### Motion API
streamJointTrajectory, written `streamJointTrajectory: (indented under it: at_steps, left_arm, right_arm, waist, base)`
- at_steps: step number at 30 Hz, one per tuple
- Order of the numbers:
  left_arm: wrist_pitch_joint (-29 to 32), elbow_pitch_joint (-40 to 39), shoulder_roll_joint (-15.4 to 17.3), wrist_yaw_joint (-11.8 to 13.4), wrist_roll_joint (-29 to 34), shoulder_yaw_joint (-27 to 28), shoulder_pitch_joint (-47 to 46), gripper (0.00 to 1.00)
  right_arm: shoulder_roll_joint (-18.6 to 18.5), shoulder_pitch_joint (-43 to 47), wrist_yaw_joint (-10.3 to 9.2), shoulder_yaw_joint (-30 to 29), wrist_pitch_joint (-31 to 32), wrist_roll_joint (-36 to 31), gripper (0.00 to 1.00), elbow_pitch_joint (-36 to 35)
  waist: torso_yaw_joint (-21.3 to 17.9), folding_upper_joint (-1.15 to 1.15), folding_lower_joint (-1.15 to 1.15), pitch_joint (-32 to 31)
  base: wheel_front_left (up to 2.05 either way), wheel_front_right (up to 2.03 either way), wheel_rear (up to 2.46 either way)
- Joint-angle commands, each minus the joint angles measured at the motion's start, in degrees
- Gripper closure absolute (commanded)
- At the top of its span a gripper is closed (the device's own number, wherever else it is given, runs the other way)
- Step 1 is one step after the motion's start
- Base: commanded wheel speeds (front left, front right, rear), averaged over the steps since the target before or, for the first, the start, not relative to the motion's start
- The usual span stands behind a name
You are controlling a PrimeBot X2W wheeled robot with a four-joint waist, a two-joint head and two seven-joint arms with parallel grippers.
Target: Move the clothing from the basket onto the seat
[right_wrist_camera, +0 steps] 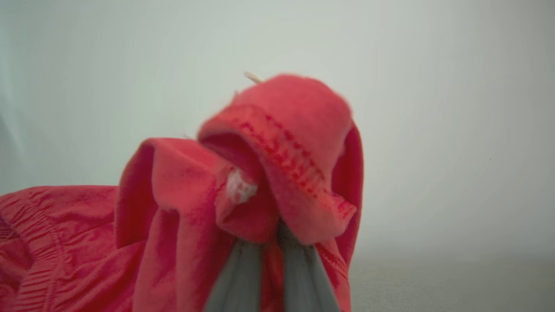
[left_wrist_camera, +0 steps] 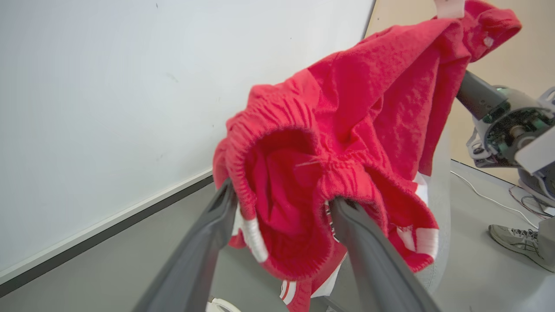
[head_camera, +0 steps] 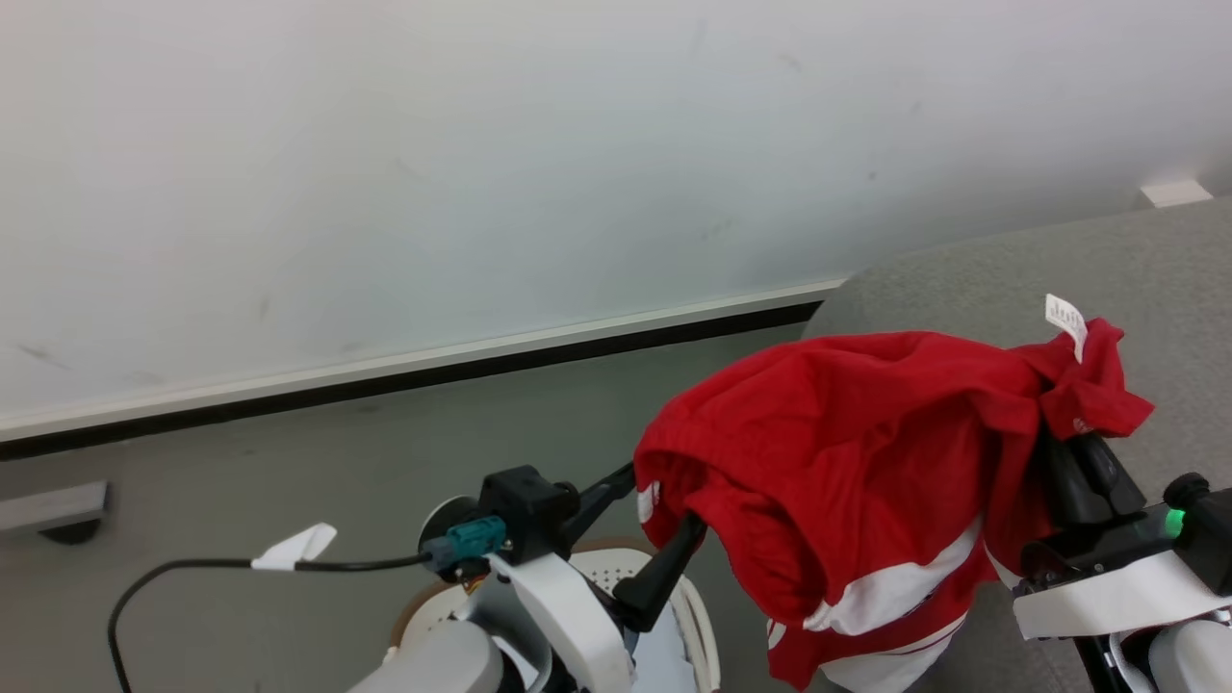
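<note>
The red clothing (head_camera: 866,433) with white panels hangs in the air between my two grippers, above the edge of the grey seat (head_camera: 972,279). My right gripper (head_camera: 1068,452) is shut on a bunched corner of the clothing (right_wrist_camera: 282,164), and its fingertips are hidden in the fabric. My left gripper (head_camera: 666,499) is open, its fingers (left_wrist_camera: 217,216) spread wide at the ribbed hem of the clothing (left_wrist_camera: 329,143), which drapes over their tips. The cream basket (head_camera: 409,611) with its brown rim lies below my left arm, mostly hidden.
A white wall with a dark baseboard (head_camera: 481,371) runs behind the grey floor. A black cable with a white tag (head_camera: 294,547) trails at the left. A person's shoe (left_wrist_camera: 516,242) stands on the floor to the right, near loose cables.
</note>
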Motion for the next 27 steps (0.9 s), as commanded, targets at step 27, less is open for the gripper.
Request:
streamJointTrajectory:
  at_steps: [27]
  left_arm:
    - [0.4,-3.7,0.8,0.9,2.4,-2.3,-1.0,0.00]
  right_arm:
    - [2.2,0.7,-0.12,-8.2,6.7,1.8,1.00,-12.0]
  waist:
    - [-9.9,0.00,0.00,4.5]
  base:
    - [0.00,0.00,0.00]
